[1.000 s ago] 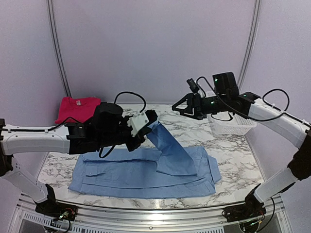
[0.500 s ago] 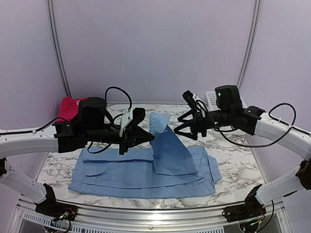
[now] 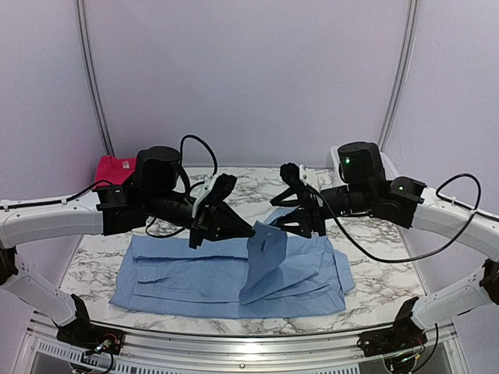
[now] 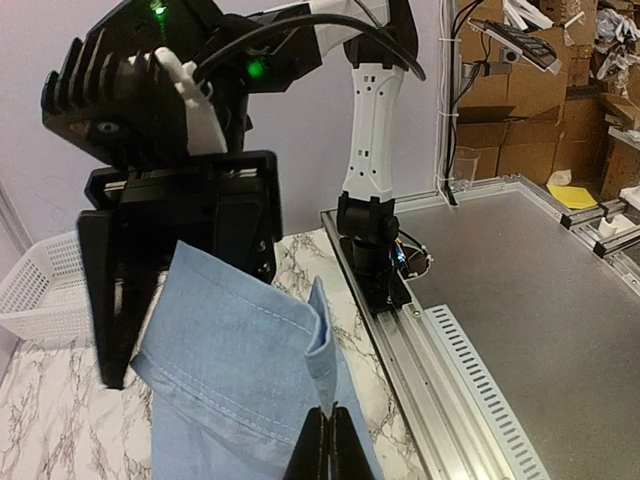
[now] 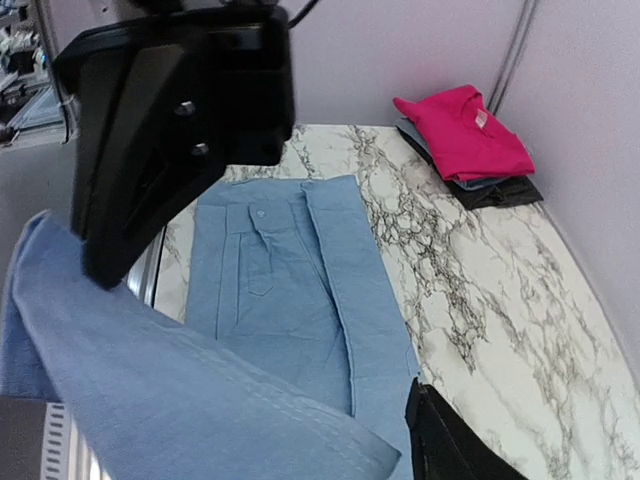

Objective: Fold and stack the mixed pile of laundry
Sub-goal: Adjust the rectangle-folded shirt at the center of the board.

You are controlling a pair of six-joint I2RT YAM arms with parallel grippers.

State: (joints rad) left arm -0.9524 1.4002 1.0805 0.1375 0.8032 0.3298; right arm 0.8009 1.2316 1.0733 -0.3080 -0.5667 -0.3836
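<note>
Top view: light blue shirt [image 3: 187, 280] lies spread on the tabletop [image 3: 374, 257], with one sleeve [image 3: 261, 261] lifted above the shirt's right half. Left gripper [image 3: 248, 231] is pinched tight on the cuff. Right gripper [image 3: 295, 221] meets it from the shirt's right side. Pink T-shirt [image 3: 115, 167] sits beyond the shirt's far left corner. Step, as I read it: sleeve fold, at a handover or two-gripper hold. The next move calls for the right gripper to close on the cuff edge, then lay the sleeve across the shirt's body.

Left wrist view shows the right gripper's jaws stand apart, straddling the cuff, not clamped.

Right wrist view, only here – the T-shirt tops a folded stack, with a denim piece [image 5: 468, 184] and a dark piece [image 5: 506, 193] beneath
</note>
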